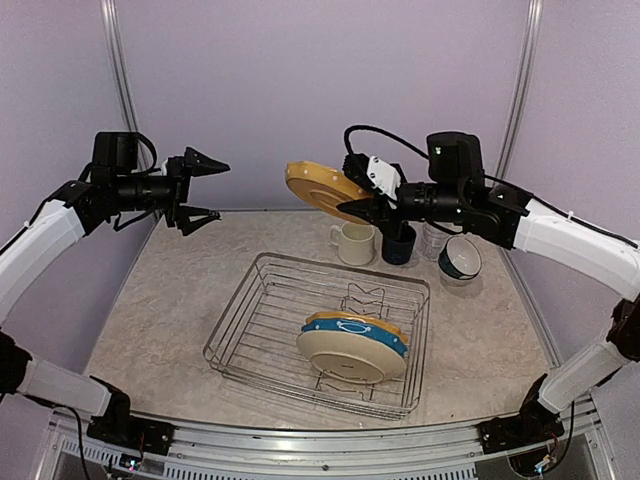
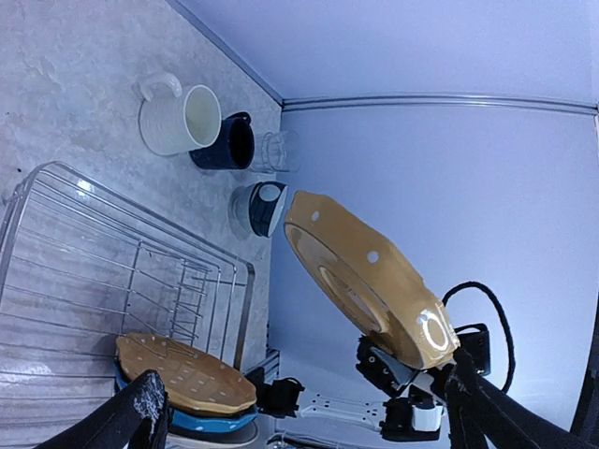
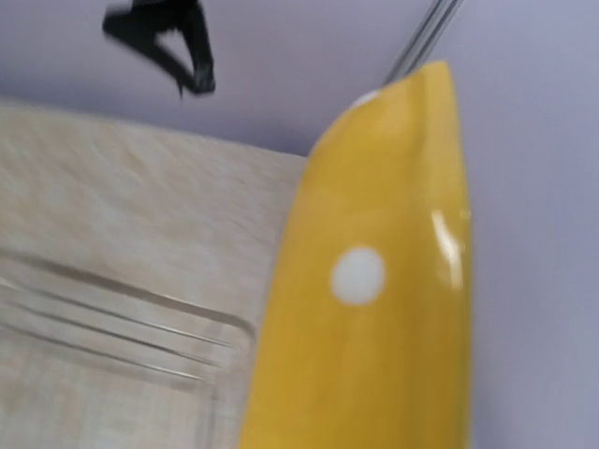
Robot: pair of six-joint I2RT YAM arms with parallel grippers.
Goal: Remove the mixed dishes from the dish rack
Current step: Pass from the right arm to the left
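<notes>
My right gripper (image 1: 362,207) is shut on the rim of a mustard yellow plate (image 1: 320,185) and holds it tilted in the air above the far edge of the dish rack (image 1: 250,330). The plate fills the right wrist view (image 3: 374,309) and hides my fingers there. It also shows in the left wrist view (image 2: 365,281). In the rack lean a cream plate (image 1: 350,358), a blue-rimmed plate (image 1: 397,343) and another mustard plate (image 1: 350,320). My left gripper (image 1: 222,190) is open and empty, high at the left, pointing at the held plate.
Behind the rack on the table stand a cream mug (image 1: 354,243), a navy mug (image 1: 398,244), a clear glass tumbler (image 1: 433,240) and a teal-and-white bowl (image 1: 461,257) on its side. Purple walls close the back and sides.
</notes>
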